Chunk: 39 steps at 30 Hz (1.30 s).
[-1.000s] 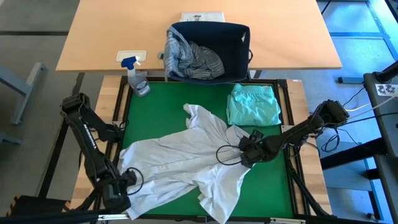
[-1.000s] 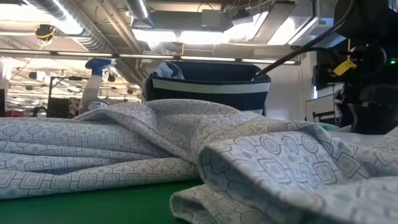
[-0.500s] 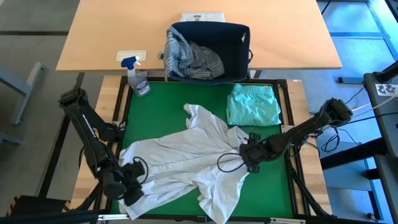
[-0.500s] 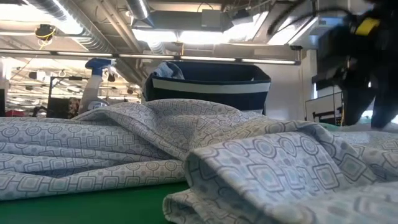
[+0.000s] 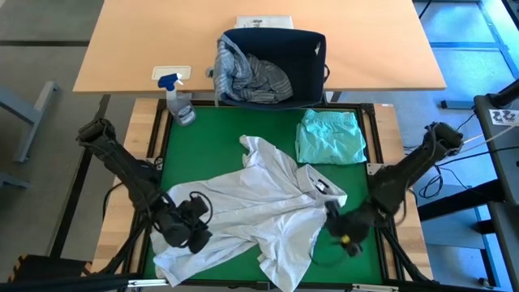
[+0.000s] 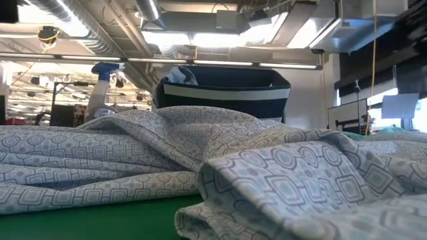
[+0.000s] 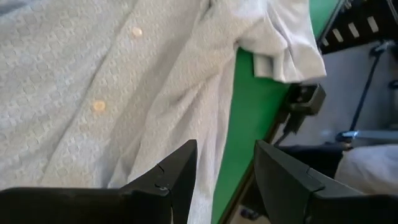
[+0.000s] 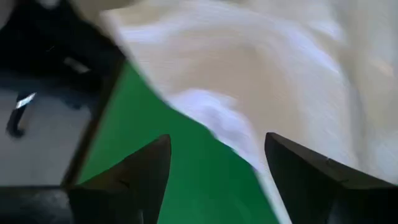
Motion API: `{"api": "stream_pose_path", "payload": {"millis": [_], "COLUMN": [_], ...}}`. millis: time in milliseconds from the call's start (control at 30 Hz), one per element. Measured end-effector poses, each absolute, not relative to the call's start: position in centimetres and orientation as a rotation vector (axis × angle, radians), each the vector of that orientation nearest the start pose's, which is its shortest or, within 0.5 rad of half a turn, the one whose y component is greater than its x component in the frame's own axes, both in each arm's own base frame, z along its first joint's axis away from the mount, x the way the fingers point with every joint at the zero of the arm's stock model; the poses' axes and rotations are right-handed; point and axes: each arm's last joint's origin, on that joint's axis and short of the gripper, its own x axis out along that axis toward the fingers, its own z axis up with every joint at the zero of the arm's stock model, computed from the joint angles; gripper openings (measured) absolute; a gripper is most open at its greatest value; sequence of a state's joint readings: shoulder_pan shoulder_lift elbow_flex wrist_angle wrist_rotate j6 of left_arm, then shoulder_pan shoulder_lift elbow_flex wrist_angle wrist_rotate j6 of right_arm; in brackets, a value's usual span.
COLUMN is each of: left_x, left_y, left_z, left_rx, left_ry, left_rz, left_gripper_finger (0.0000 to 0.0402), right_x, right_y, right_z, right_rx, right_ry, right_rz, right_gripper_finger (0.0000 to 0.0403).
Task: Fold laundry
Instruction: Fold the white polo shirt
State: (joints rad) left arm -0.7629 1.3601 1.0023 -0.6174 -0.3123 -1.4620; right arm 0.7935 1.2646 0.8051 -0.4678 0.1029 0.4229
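A pale patterned button-up shirt (image 5: 251, 211) lies crumpled and spread on the green mat (image 5: 211, 154); its folds fill the low view (image 6: 200, 153). My left gripper (image 5: 195, 231) hangs open over the shirt's left part, and its wrist view shows the button placket (image 7: 93, 93) beyond the parted fingers (image 7: 177, 171). My right gripper (image 5: 345, 235) is open beside the shirt's right edge (image 8: 280, 62), over bare mat. A folded mint-teal garment (image 5: 330, 136) rests flat at the mat's far right. A grey-blue striped shirt (image 5: 251, 77) lies heaped in the navy basket (image 5: 312, 49).
The basket stands on the wooden table behind the mat. A blue-topped spray bottle (image 5: 178, 101) stands at the mat's far left corner. Bare mat shows at the far left and near right. Black frame rails edge the mat on both sides.
My left gripper has swung from the shirt's near left corner toward the table's right and slightly up, over the shirt. My right gripper has left the shirt's collar area, gone toward the near right edge and risen out of the low view. The collar now lies uncovered.
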Motion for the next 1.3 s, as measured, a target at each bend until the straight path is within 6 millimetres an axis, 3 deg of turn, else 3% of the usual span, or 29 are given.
{"api": "stream_pose_path", "payload": {"millis": [267, 467, 667, 1000, 1300], "left_x": [21.1, 22.2, 24.5, 30.2, 34.9], "left_y": [-17.2, -17.2, -17.5, -19.4, -22.7], "left_z": [25.2, 25.9, 25.7, 20.0, 15.5], "left_rx": [-0.849, -0.702, -0.537, -0.281, -0.032], "left_ry": [0.878, 0.809, 0.714, 0.732, 0.783], "left_rz": [0.285, 0.144, -0.009, -0.209, -0.343], "left_gripper_finger": [0.0154, 0.0153, 0.0153, 0.0153, 0.0153], "right_x": [17.8, 19.2, 20.5, 21.6, 21.8], "right_y": [21.7, 23.8, 25.2, 26.4, 26.6], "right_z": [19.9, 18.2, 18.2, 17.9, 16.5], "right_rx": [-0.288, -0.224, -0.155, -0.101, 0.001], "right_ry": [0.776, 0.698, 0.678, 0.783, 0.841], "right_rz": [0.586, 0.622, 0.548, 0.418, 0.347], "right_gripper_finger": [0.0262, 0.0262, 0.0262, 0.0262, 0.0262]}}
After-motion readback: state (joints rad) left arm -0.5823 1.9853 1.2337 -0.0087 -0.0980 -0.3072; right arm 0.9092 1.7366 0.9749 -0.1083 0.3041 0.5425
